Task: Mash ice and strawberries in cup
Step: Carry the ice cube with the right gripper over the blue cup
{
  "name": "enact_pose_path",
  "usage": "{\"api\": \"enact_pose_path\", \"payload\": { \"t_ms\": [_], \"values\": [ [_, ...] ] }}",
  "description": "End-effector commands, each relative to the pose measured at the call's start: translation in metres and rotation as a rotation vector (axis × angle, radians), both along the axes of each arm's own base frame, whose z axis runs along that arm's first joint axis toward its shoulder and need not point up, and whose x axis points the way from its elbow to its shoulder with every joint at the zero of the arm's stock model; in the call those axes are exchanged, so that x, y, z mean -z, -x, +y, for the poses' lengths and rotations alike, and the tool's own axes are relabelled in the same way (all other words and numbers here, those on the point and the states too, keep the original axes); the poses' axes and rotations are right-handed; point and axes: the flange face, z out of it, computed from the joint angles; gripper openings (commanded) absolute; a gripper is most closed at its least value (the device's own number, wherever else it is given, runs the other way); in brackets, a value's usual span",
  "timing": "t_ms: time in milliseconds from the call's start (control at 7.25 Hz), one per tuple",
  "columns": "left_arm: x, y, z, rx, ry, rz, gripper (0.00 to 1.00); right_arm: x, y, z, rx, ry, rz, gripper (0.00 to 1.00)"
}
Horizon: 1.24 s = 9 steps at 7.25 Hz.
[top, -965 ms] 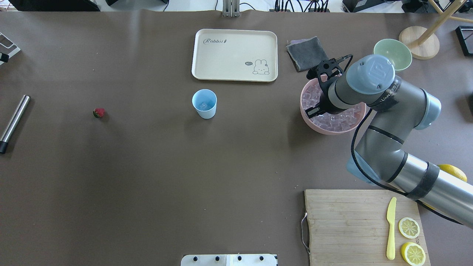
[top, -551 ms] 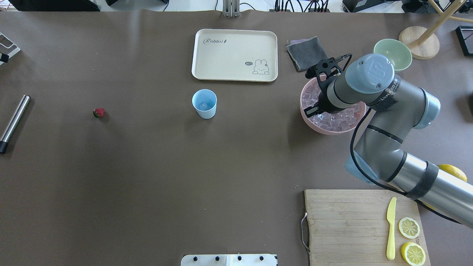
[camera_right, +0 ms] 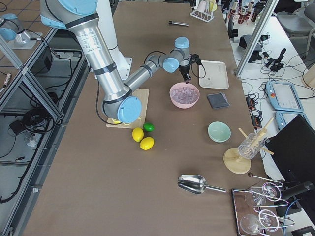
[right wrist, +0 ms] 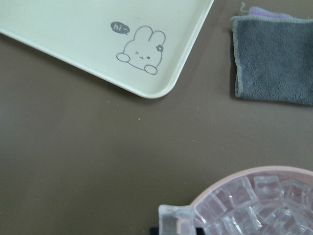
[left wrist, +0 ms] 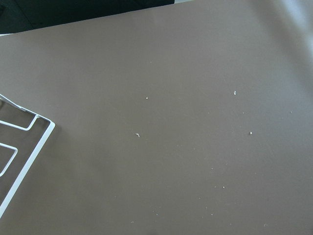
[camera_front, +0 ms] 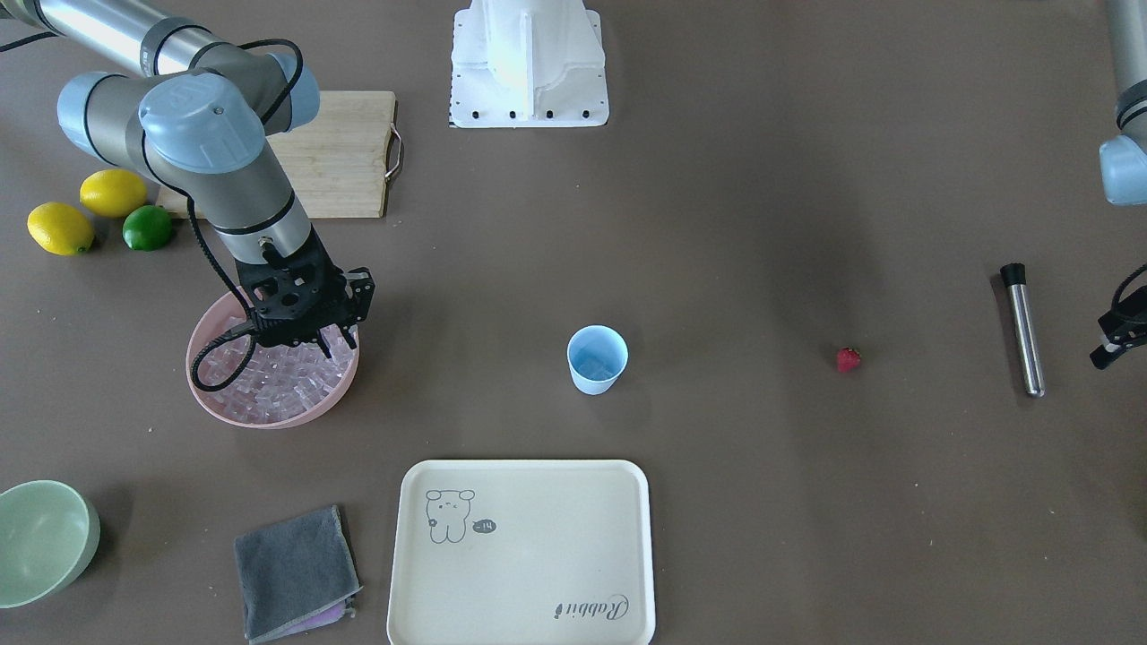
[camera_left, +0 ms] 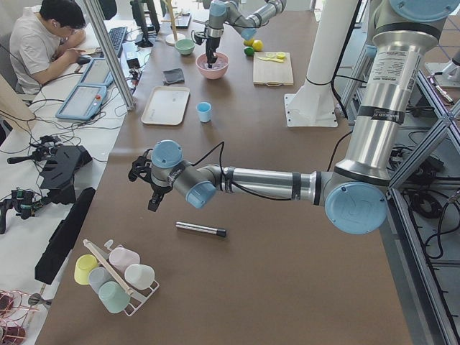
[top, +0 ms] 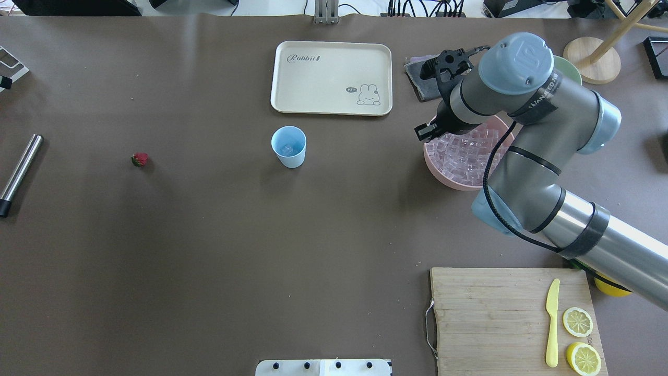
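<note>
The right gripper (camera_front: 332, 337) has its 2 fingers closed on 1 ice cube (right wrist: 176, 219). In the wrist view the cube sits at the bottom edge, larger and nearer than the others, just over the left rim of the pink bowl (top: 450, 181). Only a sliver of black finger shows beneath it, so I cannot tell how firm the pinch is. The bowl below is heaped with more ice (top: 467, 154). A grey cloth (right wrist: 276, 58) lies just beyond the bowl on the far side.

The cup (top: 288, 147) stands upright well to the left of the bowl, about mid-table, with what looks like 1 cube already inside. The strawberry (top: 139, 159) lies on the bare table further left, well apart from the cup. A steel muddler (top: 21, 169) lies near the left end.

The left gripper (camera_front: 1116, 336) hangs close to the muddler. I cannot tell whether its fingers are spread or together. Its wrist camera shows only tabletop and a corner of a white wire rack (left wrist: 27, 167).

The step in hand looks like loading ice, with no mashing yet. The next move calls for carrying the cube left, centring it over the small cup mouth and releasing it low. The light cup could tip if bumped.

The cream tray (top: 331, 99), on the far side of the cup, reads "Rabbit" in script. A drawn rabbit on it has a bubble saying "hi~". Lettering on the arm's black strap is too small to read surely.
</note>
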Motion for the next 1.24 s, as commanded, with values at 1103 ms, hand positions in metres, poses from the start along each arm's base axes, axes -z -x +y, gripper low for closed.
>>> {"api": "enact_pose_path", "payload": {
  "t_ms": [1103],
  "values": [
    [0.009,-0.064,0.001,-0.098,-0.009,0.005,0.97,0.206,0.196,0.027,-0.246,0.139,-0.015,0.0]
  ]
}}
